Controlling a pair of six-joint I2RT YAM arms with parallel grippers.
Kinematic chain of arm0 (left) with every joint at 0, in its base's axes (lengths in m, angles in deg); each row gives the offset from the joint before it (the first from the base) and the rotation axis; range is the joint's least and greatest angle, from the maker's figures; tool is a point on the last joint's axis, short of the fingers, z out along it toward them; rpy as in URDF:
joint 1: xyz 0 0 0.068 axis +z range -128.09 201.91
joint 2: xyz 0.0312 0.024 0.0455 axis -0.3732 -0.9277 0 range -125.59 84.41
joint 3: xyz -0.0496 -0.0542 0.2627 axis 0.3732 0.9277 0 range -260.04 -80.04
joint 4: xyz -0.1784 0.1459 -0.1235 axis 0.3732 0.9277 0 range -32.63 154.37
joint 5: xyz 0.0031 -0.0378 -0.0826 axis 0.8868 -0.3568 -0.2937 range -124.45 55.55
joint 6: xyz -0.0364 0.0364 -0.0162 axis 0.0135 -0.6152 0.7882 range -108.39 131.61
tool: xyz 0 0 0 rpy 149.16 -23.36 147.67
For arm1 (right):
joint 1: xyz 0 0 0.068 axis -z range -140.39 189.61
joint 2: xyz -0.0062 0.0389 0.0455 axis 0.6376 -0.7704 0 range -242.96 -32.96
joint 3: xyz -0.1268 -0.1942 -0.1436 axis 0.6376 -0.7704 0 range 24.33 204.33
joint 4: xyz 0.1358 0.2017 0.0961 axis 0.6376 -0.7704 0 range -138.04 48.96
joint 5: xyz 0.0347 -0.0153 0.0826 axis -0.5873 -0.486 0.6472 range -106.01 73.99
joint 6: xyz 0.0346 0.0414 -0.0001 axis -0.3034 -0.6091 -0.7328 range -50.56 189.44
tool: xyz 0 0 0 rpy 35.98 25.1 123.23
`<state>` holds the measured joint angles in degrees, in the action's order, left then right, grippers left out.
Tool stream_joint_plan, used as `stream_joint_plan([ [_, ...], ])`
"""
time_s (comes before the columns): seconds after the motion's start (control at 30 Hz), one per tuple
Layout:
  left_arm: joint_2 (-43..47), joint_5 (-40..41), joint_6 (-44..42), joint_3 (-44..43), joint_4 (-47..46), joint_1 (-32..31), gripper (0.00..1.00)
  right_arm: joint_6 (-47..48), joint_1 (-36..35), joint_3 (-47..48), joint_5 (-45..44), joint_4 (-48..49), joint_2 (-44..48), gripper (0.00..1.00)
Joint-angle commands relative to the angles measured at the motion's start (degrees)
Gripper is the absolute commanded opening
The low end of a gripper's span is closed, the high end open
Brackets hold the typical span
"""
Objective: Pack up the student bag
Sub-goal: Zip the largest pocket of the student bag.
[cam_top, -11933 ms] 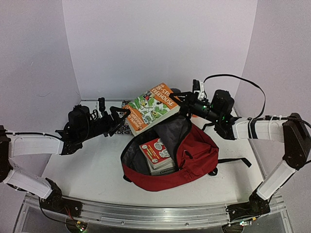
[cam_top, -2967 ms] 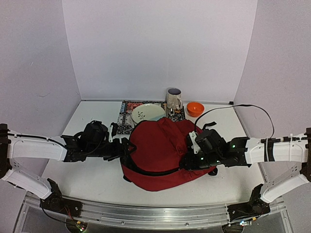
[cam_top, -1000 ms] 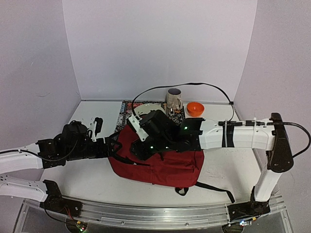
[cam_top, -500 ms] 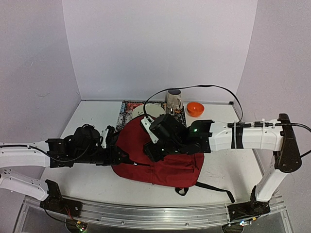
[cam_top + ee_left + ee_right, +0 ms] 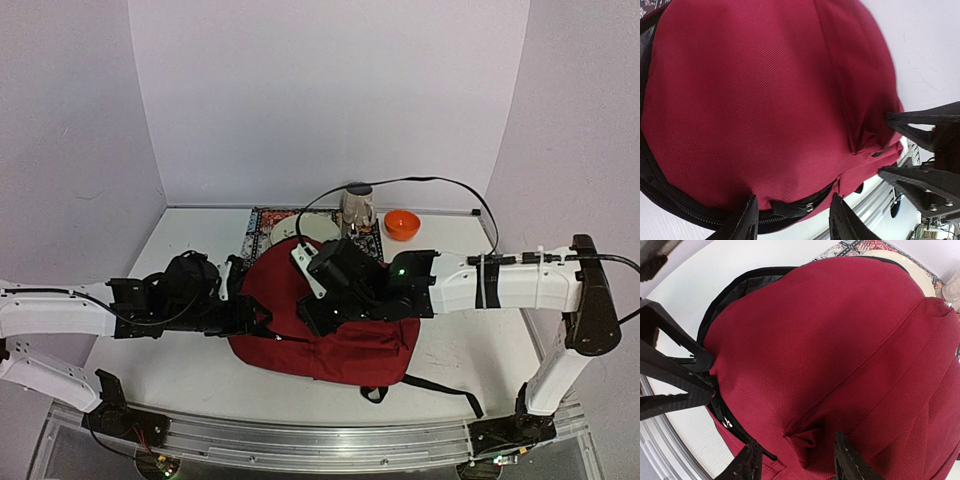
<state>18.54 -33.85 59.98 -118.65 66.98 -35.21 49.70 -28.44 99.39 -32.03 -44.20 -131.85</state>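
- While the student bag (image 5: 340,330) lies red side up in the middle of the desk (image 5: 180,240), we see both arms reaching in over its left part.
- We find its far edge just beside a pale plate (image 5: 285,228), which sits on a patterned mat (image 5: 262,222).
- One black strap (image 5: 440,385) trails off the bag toward the near right of the desk.
- Our left hand (image 5: 792,215) is at the bag's left rim, its fingers about half apart, with the black zipper band (image 5: 790,207) running between them. We cannot tell whether they press on it.
- Our right hand (image 5: 795,450) hangs over the red top panel, also about half apart. A small fold of fabric (image 5: 800,436) puckers up between its fingers, narrower than the gap, so we cannot tell whether it is clamped.
- The two hands are near each other, fingertips pointing toward one another across the zipper edge.
- Beyond the bag stand a mug (image 5: 357,205) and, to its right, an orange bowl (image 5: 401,223).
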Motion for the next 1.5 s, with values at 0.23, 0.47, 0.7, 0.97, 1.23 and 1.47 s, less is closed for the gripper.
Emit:
stream_joint_plan([
  [0.23, -5.24, -3.83, 2.75, -1.81, -1.97, -0.27, 0.49, 0.1, 0.35, -0.77, -1.79, -1.76, 1.77, 0.49],
  [0.47, -6.29, -7.89, 6.3, 1.4, -10.75, -0.28, 0.44, -0.19, 0.38, -0.96, -1.8, -1.7, 1.61, 0.5],
  [0.7, -6.67, -8.04, 7.82, 1.84, -13.44, -0.27, 0.31, -0.2, 0.37, -1.77, -1.88, -1.73, 2.49, 0.5],
  [0.97, -8.8, -7.65, 8.78, 1.79, -14.11, -0.27, 0.27, -0.38, 0.38, -2.19, -1.84, -1.68, 2.81, 0.5],
  [1.23, -8.63, -5.52, 8.08, 2.03, -14.09, -0.28, 0.03, 2.72, 0.32, -3.27, 0.1, -0.92, 3.31, 0.54],
  [1.47, -3.08, -1.16, 6.0, 1.73, -11.71, -0.21, 0.0, 14.73, 0.02, -6.25, 11.1, 6.27, 4.44, 0.61],
])
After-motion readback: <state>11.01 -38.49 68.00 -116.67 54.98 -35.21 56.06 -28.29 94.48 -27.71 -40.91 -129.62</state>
